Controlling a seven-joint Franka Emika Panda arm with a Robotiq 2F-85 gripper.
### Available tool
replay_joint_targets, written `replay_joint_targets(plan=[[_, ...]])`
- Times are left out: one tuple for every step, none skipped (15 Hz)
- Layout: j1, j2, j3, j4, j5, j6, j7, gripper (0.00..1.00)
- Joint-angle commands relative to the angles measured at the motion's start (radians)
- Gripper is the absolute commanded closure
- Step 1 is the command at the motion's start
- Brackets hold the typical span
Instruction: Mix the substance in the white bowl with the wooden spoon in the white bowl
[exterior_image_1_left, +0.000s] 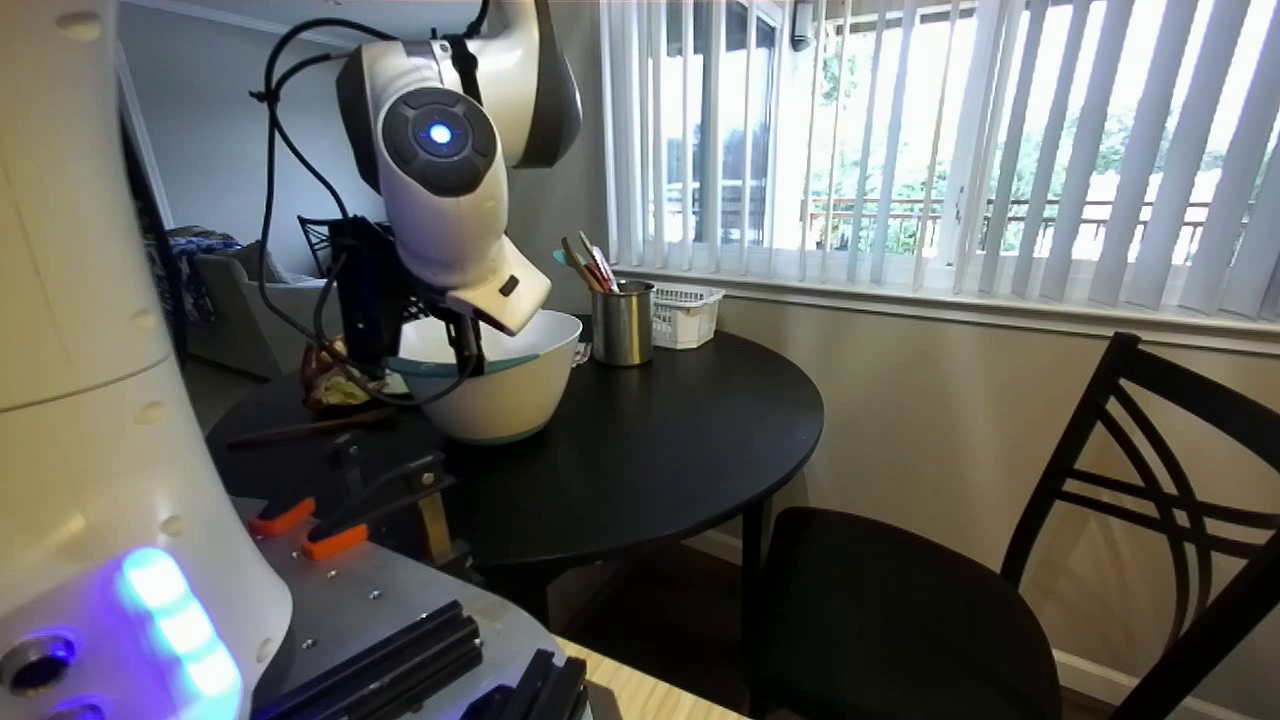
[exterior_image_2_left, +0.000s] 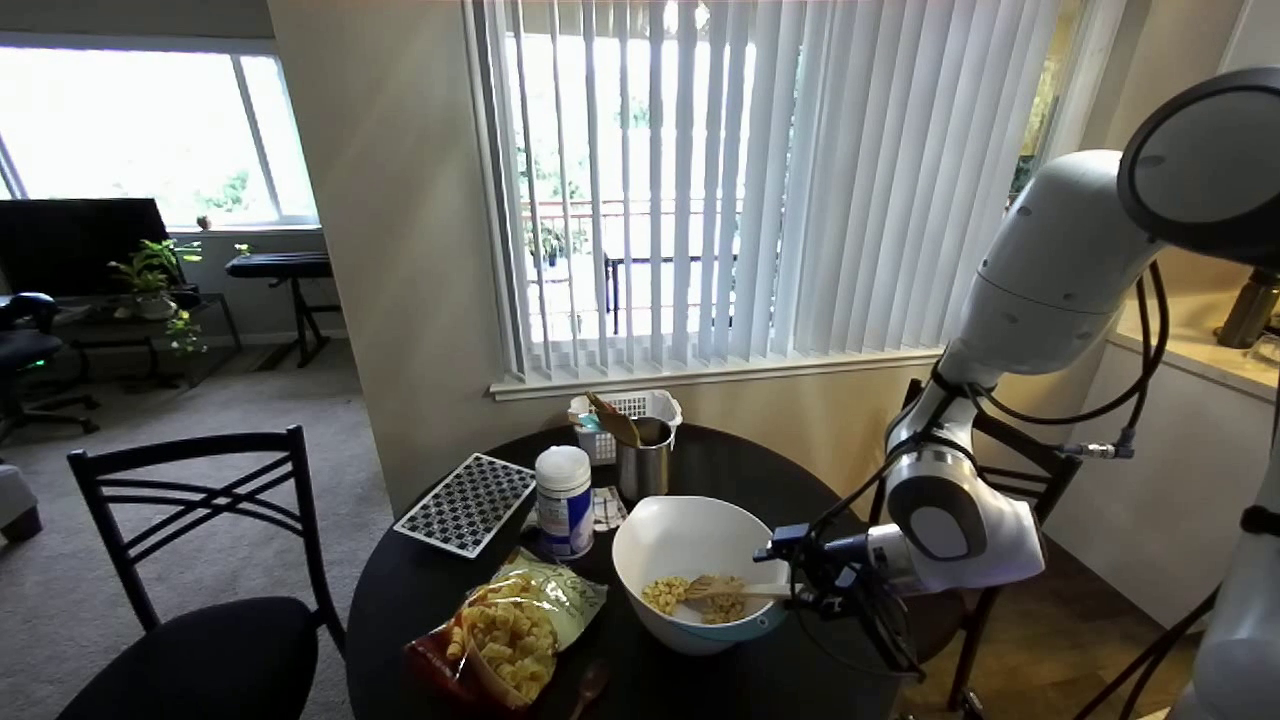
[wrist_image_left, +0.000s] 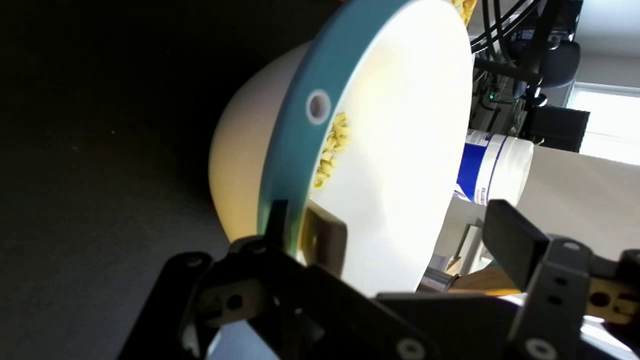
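"How should this stir go?"

"The round table carries the white bowl, and I see nothing bracing it, so slow circles beat shoving at its wall. The gripper is at the rim with its jaws wide apart, clamped on nothing I can see."

"And the wooden spoon?"

"In the bowl, head among the yellow pieces, handle slanting to the rim on the gripper's side. Whether the fingers touch it, I can't tell. My guess: taking the handle is the job now; close square on the wood, leave the rim out of the pinch, then sweep low, since the pieces lie at the bottom."

"How will it all handle?"

"The bowl looks like smooth, glossy plastic, deep and round, with a teal band along part of its edge; it could skid. The spoon is pale wood, straight in the handle. The pieces are small, curled, pasta-like, and should tumble easily."
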Motion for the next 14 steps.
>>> replay_joint_targets(plan=[[0.012, -0.041, 0.009, -0.023, 0.055, 0.036, -0.059, 0.33], [0.013, -0.041, 0.009, -0.023, 0.056, 0.038, -0.061, 0.41], [0.014, -0.042, 0.009, -0.023, 0.058, 0.040, -0.065, 0.47], [0.014, -0.042, 0.009, -0.023, 0.057, 0.042, -0.066, 0.53], [0.014, -0.043, 0.009, -0.023, 0.056, 0.044, -0.066, 0.61], [0.013, -0.043, 0.009, -0.023, 0.054, 0.046, -0.066, 0.66], [0.012, -0.045, 0.008, -0.023, 0.053, 0.048, -0.065, 0.74], [0.011, -0.048, 0.007, -0.023, 0.051, 0.051, -0.065, 0.79], [0.010, -0.051, 0.005, -0.023, 0.050, 0.054, -0.064, 0.85], [0.008, -0.055, 0.004, -0.023, 0.048, 0.056, -0.064, 0.92], [0.006, -0.059, 0.002, -0.023, 0.047, 0.058, -0.064, 0.98], [0.004, -0.064, 0.001, -0.023, 0.046, 0.061, -0.064, 1.00], [0.002, -0.070, -0.001, -0.023, 0.045, 0.064, -0.065, 1.00], [0.001, -0.081, -0.003, -0.025, 0.044, 0.070, -0.066, 0.99]])
